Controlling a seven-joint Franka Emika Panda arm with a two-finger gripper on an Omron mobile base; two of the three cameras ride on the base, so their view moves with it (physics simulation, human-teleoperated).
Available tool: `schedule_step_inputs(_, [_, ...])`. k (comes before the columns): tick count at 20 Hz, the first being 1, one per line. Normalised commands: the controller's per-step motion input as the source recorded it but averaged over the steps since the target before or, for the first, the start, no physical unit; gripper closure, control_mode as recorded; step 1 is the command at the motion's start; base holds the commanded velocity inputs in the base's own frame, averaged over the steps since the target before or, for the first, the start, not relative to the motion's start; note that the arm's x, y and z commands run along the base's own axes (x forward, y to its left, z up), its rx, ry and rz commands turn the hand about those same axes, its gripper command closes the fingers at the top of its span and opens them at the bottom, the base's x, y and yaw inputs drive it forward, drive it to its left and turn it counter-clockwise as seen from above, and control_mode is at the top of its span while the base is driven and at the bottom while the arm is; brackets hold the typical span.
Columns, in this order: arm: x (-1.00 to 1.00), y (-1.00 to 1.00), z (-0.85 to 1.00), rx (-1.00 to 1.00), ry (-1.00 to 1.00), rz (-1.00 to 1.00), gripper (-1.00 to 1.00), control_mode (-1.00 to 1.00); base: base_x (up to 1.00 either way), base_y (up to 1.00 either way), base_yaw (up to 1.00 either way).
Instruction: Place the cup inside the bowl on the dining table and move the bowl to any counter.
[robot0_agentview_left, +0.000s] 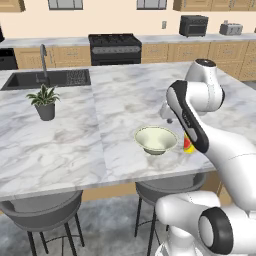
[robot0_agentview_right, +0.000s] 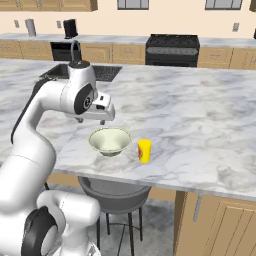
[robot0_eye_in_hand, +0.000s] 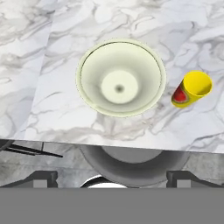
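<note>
Bowl (robot0_eye_in_hand: 120, 78) upright near dining table (robot0_agentview_left: 60, 145) front edge, above a stool (robot0_eye_in_hand: 133, 164), cup (robot0_eye_in_hand: 192, 89) upright just beside bowl, apart, gripper (robot0_agentview_right: 91, 120) above bowl, jaws spread wide, empty

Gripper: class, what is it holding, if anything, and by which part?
Nothing. The gripper hangs above the table; the cup and bowl stand untouched.

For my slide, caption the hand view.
Empty bowl and upright yellow cup apart near the dining table edge.
</note>
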Motion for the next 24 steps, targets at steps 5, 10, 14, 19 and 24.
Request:
schedule_step_inputs(5, [0.00, -0.48, 0.00, 0.00, 0.00, 0.00, -1.00, -1.00, 0.00, 0.00, 0.00])
schedule_step_inputs(10, [0.00, -0.58, 0.00, 0.00, 0.00, 0.00, -1.00, -1.00, 0.00, 0.00, 0.00])
schedule_step_inputs(14, [0.05, -0.61, 0.00, 0.00, 0.00, 0.00, -1.00, -1.00, 0.00, 0.00, 0.00])
schedule_step_inputs(19, [0.01, -0.46, 0.00, 0.00, 0.00, 0.00, -1.00, -1.00, 0.00, 0.00, 0.00])
schedule_step_inputs(24, [0.00, -0.36, 0.00, 0.00, 0.00, 0.00, -1.00, -1.00, 0.00, 0.00, 0.00])
